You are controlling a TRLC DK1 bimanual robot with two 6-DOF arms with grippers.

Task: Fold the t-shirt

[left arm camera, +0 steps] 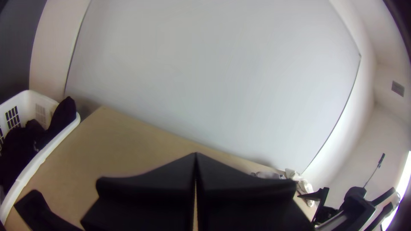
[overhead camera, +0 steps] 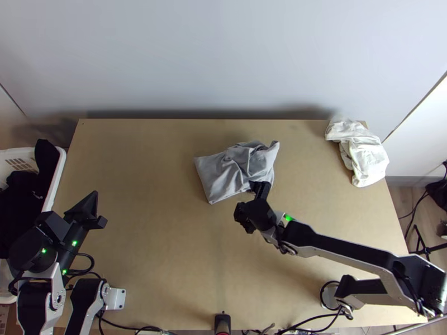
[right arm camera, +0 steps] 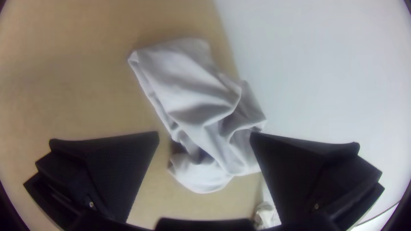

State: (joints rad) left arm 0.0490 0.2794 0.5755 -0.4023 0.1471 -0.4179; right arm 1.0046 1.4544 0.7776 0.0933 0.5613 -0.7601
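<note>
- Item inspected: the grey t-shirt (overhead camera: pixel 220 176), lying mid-width on the bench (overhead camera: pixel 151 251), toward its far side; the end nearer the left arm is fairly flat, the other end rumpled and bunched.
- Right hand (right arm camera: pixel 205 134): released, fingers wide apart, nothing gripped. In the top view one finger overlaps the rumpled end's near edge; whether it touches cannot be determined.
- Left hand (left arm camera: pixel 196 160): clenched on nothing, well apart from the garment.
- Step in hand, as judged: taking hold of the rumpled end to straighten it or finish the fold.
- Recommended: align the fingers across the loose edge and descend until both sides of the cloth are covered, then close. A shallow pinch would likely take the top layer alone.
- Recommended: draw outward, low and slowly, to ease the creases before turning any panel over.
- Risk noted: a brisk pull could drag the flat end out of square; the left hand might be brought over to pin it.
- White cloth (overhead camera: pixel 363 153) at the far corner: leave undisturbed.
</note>
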